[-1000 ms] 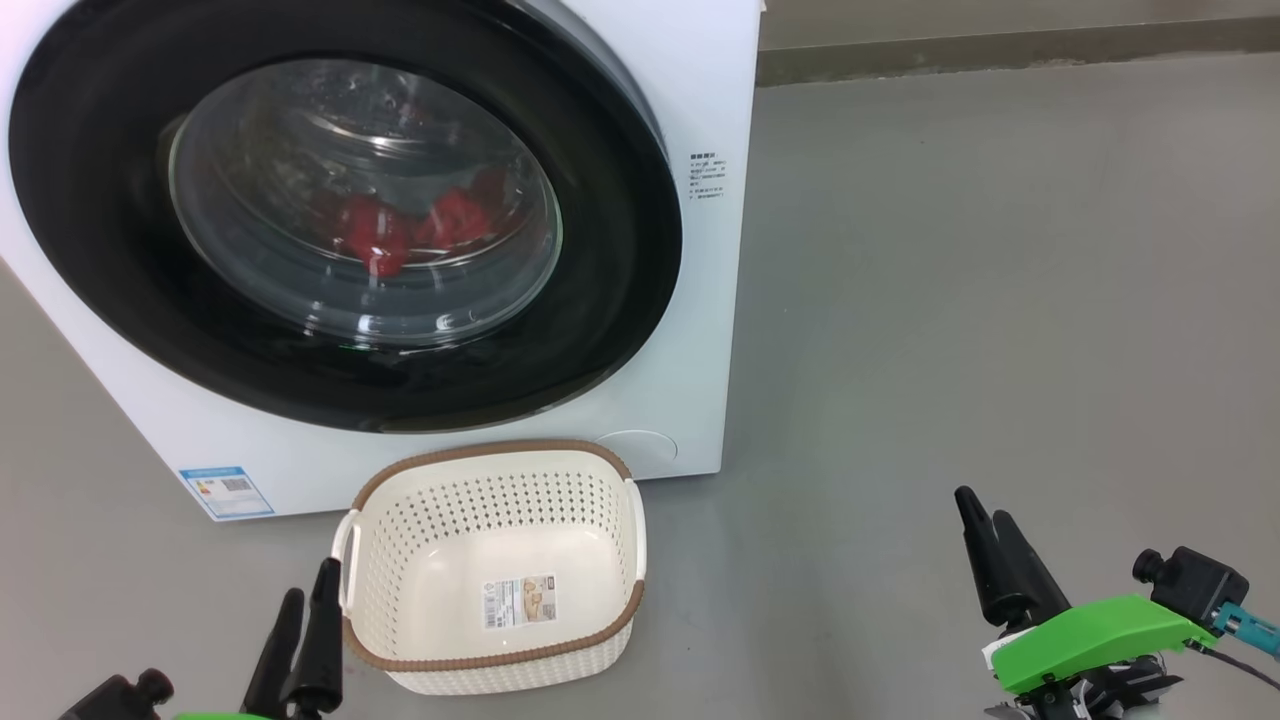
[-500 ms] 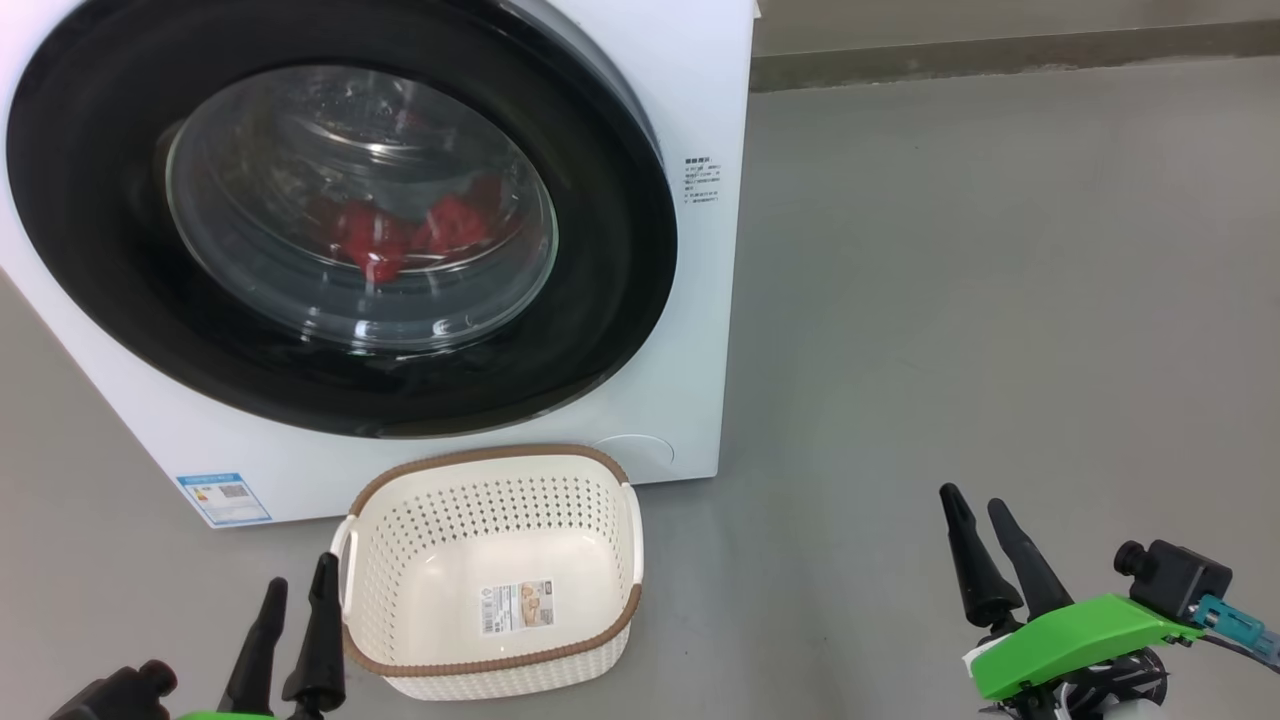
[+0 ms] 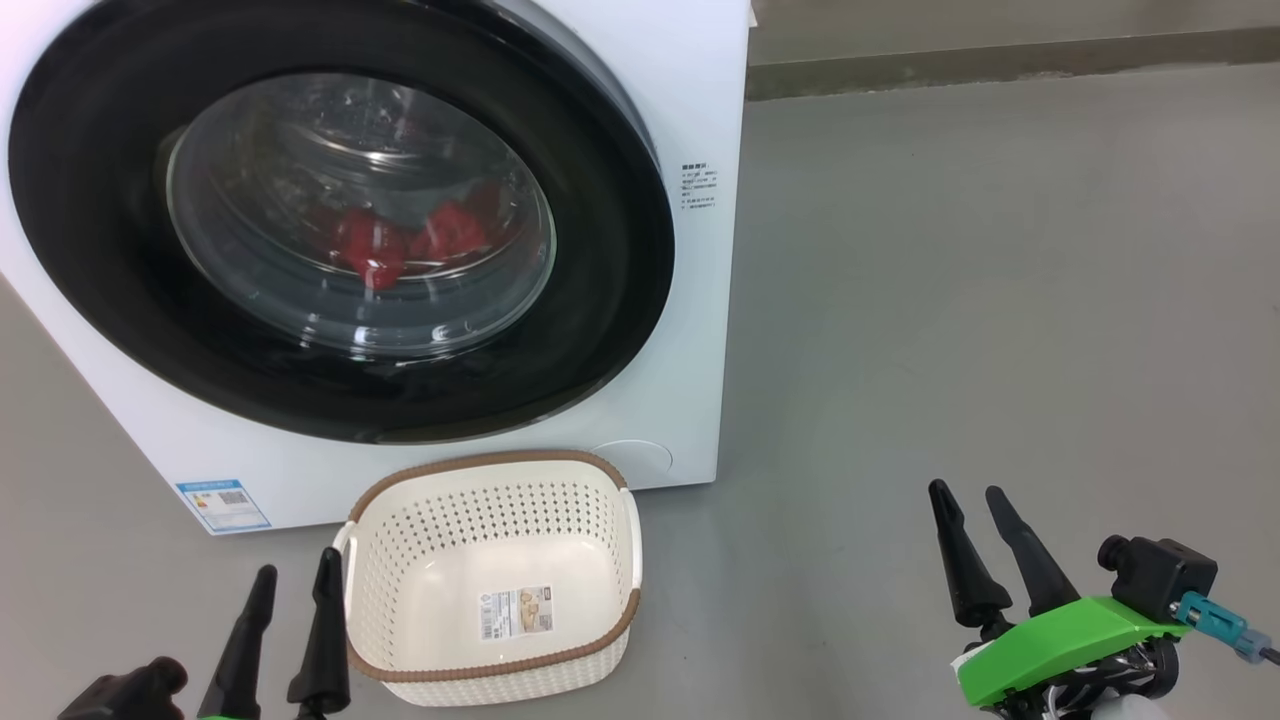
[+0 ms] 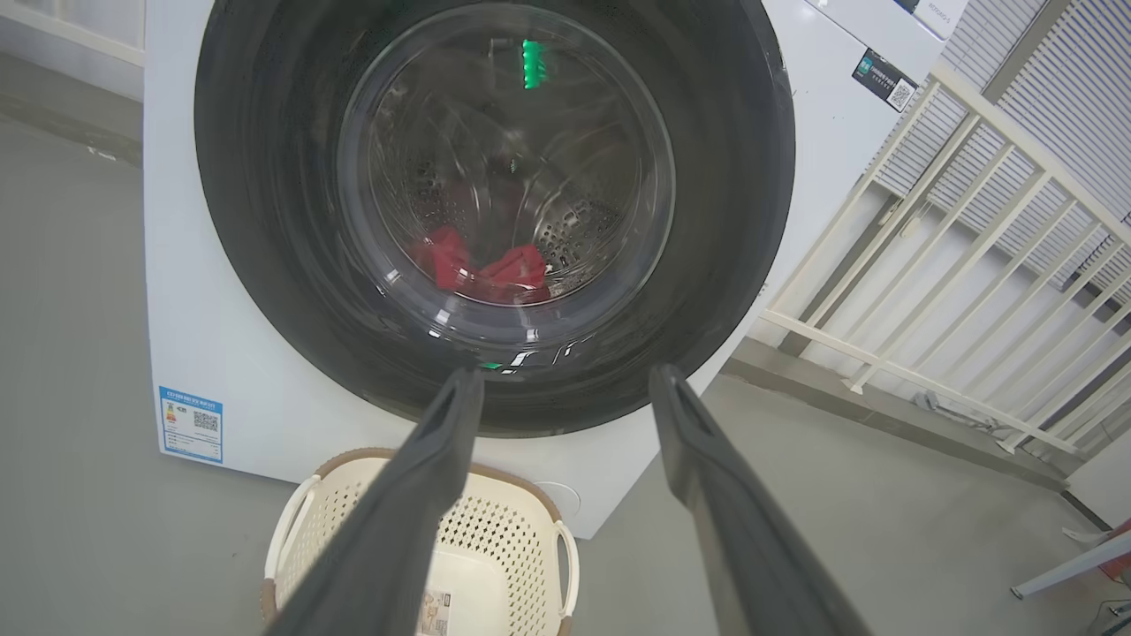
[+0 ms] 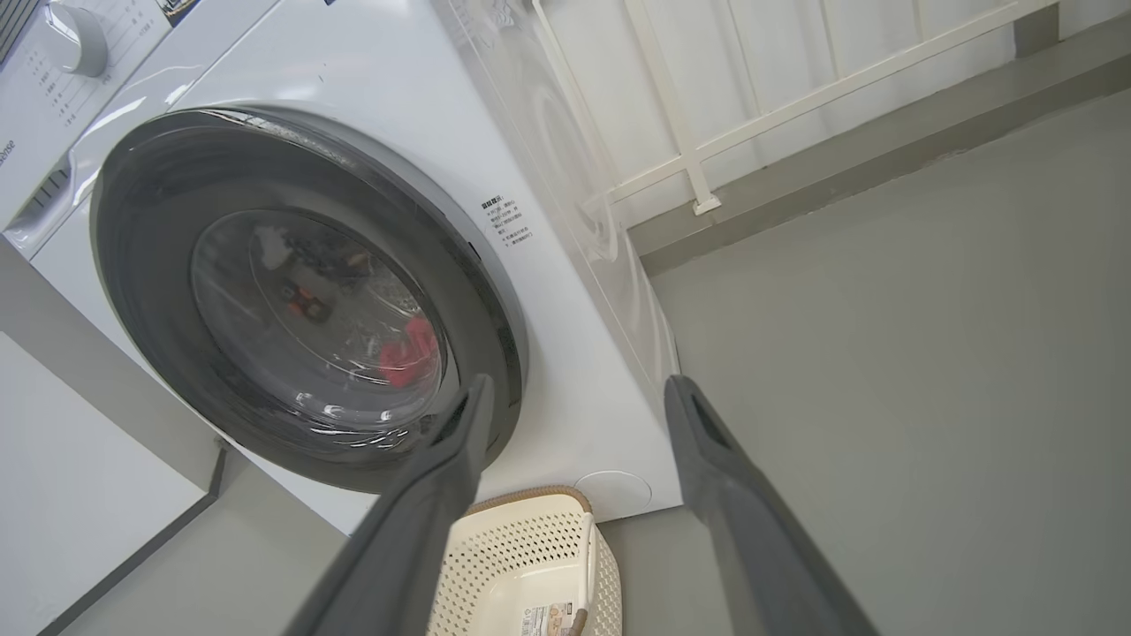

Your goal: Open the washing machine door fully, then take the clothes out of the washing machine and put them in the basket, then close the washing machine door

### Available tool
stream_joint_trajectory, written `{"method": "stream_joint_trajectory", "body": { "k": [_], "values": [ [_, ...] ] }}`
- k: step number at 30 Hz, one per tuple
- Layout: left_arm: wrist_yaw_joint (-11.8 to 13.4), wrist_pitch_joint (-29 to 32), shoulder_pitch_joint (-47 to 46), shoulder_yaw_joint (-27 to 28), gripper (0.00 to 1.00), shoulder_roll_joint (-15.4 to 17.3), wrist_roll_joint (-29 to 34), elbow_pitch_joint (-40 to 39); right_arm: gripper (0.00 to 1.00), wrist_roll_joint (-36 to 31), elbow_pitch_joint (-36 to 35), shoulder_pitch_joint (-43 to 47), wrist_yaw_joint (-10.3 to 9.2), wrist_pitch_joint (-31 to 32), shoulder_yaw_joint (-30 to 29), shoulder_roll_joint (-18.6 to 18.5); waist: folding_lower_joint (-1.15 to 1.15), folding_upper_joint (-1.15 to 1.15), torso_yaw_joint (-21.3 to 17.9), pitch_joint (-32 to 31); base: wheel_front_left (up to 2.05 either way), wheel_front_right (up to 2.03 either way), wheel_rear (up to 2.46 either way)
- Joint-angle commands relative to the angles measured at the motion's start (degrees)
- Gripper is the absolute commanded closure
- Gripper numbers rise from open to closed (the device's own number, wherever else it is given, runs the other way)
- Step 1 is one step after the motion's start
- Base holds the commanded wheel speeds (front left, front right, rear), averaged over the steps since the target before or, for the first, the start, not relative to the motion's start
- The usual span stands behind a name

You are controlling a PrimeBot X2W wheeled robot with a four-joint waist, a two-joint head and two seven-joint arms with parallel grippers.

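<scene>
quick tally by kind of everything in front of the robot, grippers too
washer: 1
door: 1
basket: 1
clothes: 1 red pile, pieces unclear
grippers: 2, left gripper, right gripper
total: 6

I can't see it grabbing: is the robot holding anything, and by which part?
Nothing is held. The left gripper and right gripper both stand open and empty.

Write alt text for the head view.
A white washing machine stands with its round black door closed and red clothes visible through the glass. An empty cream basket sits on the grey floor in front, with the open left gripper and right gripper at the bottom corners.
</scene>
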Motion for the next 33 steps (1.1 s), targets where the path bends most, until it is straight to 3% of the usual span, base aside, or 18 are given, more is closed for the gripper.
{"method": "stream_joint_trajectory", "body": {
  "k": [1,33],
  "values": [
    [-0.29,-0.99,-0.47,1.64,0.0,0.6,2.24,-2.02,0.0,-2.04,-1.8,-2.94,-0.03,-0.9,1.35,-0.64,-0.01,0.0,0.01,-0.03,0.0,0.0,0.0],
    [0.61,-6.26,1.02,1.65,0.0,0.82,23.18,-5.36,0.0,-21.49,-2.41,-4.26,-0.04,-6.11,4.43,-1.07,-0.01,0.0,0.03,-0.63,0.0,0.0,0.0]
  ]
}}
